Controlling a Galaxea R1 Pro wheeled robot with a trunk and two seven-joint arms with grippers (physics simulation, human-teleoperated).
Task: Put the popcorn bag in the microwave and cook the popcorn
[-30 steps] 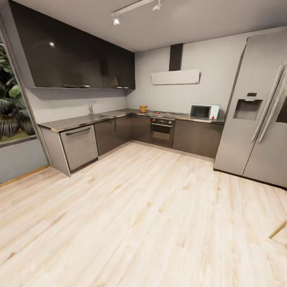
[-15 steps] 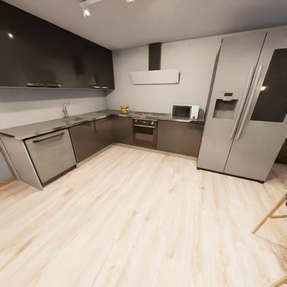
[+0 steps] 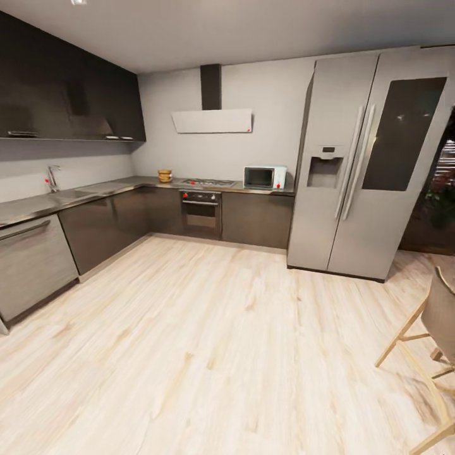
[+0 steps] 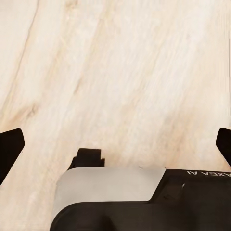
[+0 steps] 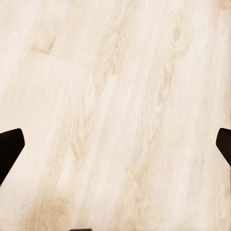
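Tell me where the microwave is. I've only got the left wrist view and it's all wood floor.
Observer: In the head view, the microwave sits on the countertop by the far wall, just left of the fridge.
Operator: And the popcorn bag?
Observer: The popcorn bag is on that same countertop, left of the hob.
Operator: Anything close to us?
Observer: A wooden chair stands at the head view's right edge.
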